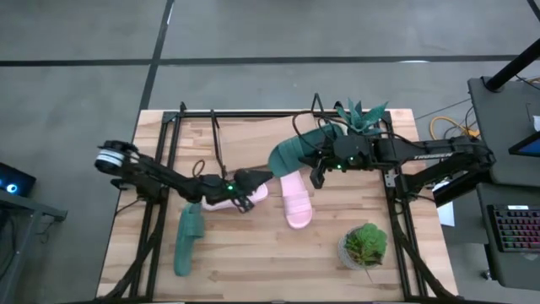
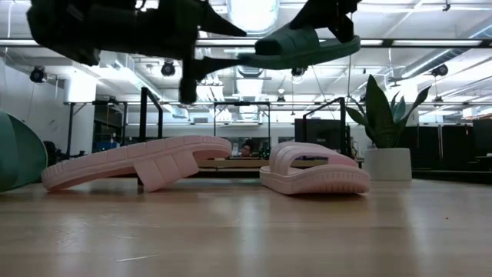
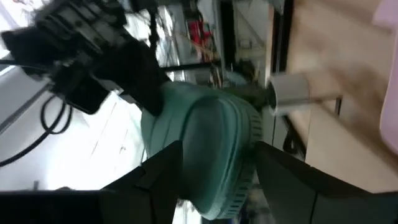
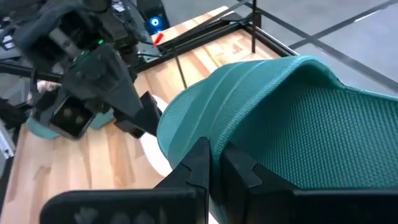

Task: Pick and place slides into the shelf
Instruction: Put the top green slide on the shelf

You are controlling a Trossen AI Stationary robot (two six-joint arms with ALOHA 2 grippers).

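Note:
A dark teal slide hangs in the air over the table's middle, with my right gripper shut on it. My left gripper is open; its fingers stand on either side of that slide's free end, and whether they touch it I cannot tell. A second teal slide lies at the near left. One pink slide lies flat on the table. The other pink slide lies tilted below my left arm, with one end raised. Black wire rods, apparently the shelf, run along the far edge. My right gripper pinches the teal slide at the edge of its wide strap between its two fingers, which stand close together. It comes from the table's right, slanting down. The slide is lifted clear of the table, roughly level, sole down.
A potted plant stands at the near right. Another plant stands at the far right, close behind my right arm. Black arm-mount frames run down both sides of the table. Bare wood lies along the near edge.

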